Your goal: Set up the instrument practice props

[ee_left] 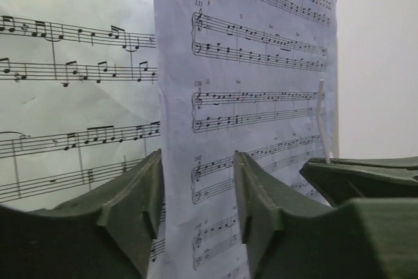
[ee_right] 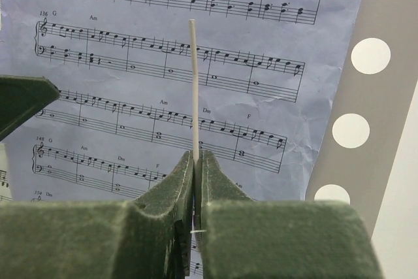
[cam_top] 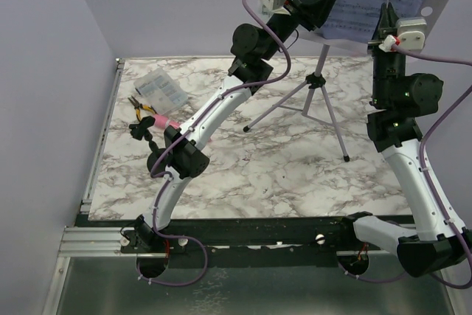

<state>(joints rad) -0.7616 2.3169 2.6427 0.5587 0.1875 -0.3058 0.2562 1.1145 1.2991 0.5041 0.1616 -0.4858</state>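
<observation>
Pinching rod [ee_right: 193, 83], right end effector [ee_right: 196, 161], pages [ee_right: 261, 44] on desk [ee_right: 392, 96], box [cam_top: 162, 92] contents unclear

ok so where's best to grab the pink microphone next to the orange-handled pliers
Probably pinch the pink microphone across its bare barrel, coming down from above: it points diagonally, the orange-handled pliers crowd its far side and the left arm hides one end.

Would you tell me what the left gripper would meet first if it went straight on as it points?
Probably the front sheet-music page, standing right ahead of the open left gripper; how near is unclear.
</observation>
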